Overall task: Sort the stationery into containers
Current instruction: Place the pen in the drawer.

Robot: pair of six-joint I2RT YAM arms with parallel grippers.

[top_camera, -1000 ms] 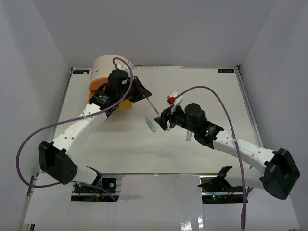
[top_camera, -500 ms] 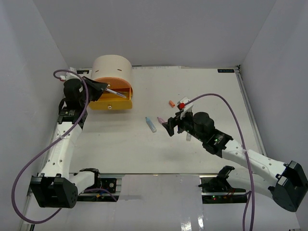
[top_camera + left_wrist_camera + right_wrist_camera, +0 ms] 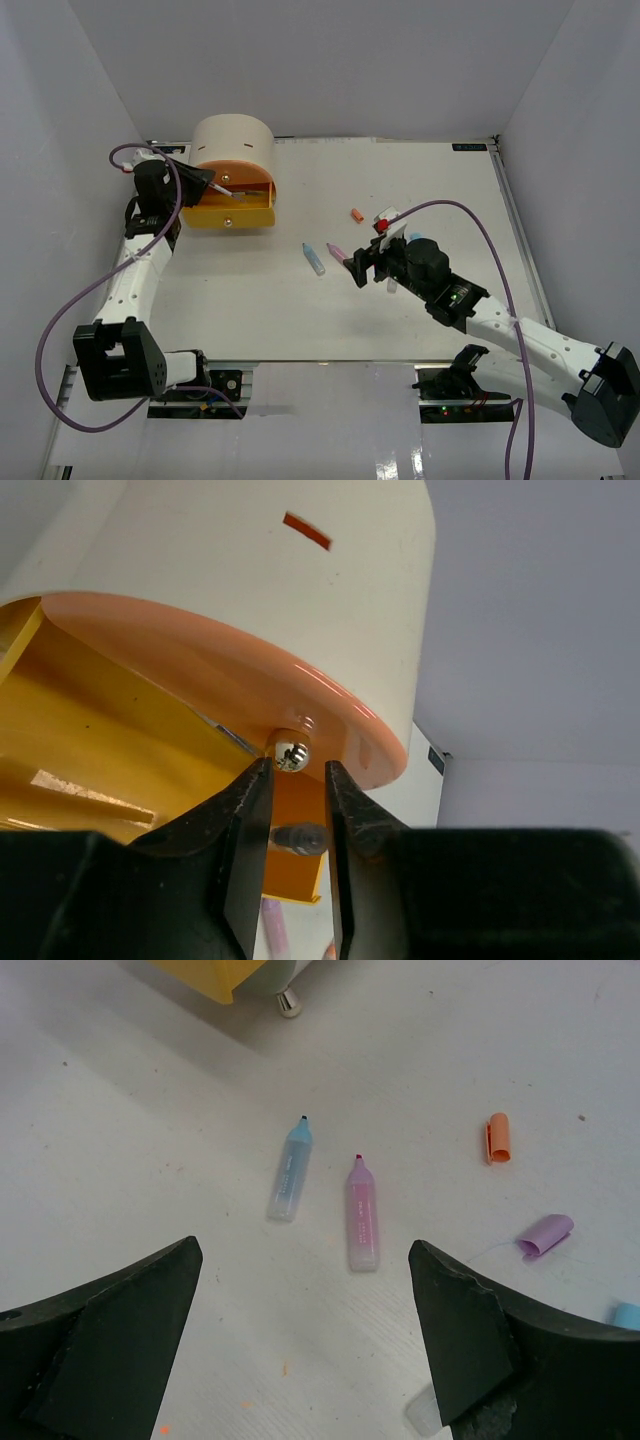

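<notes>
The beige cabinet (image 3: 233, 148) stands at the back left, its yellow drawer (image 3: 228, 212) pulled out with a thin pen (image 3: 248, 197) over it. My left gripper (image 3: 208, 183) is at the cabinet's front. In the left wrist view the gripper (image 3: 296, 770) has its jaws narrowly apart, and the closed orange drawer's knob (image 3: 291, 750) sits right at the tips. My right gripper (image 3: 302, 1252) is wide open and empty above the table. A blue marker (image 3: 288, 1172) and a pink marker (image 3: 363, 1215) lie just ahead of it. They also show in the top view: blue marker (image 3: 315, 259), pink marker (image 3: 337, 251).
Loose caps lie right of the markers: orange (image 3: 499, 1138), purple (image 3: 546, 1235) and blue; the clear end of a marker is by the right finger. The bottom drawer's knob (image 3: 288, 1002) shows at the top edge. White walls enclose the table on three sides.
My left arm has swung from the table's middle back to the cabinet with the thin pen, which is still at the gripper's tips over the yellow drawer. My right gripper has drawn back slightly toward me.
</notes>
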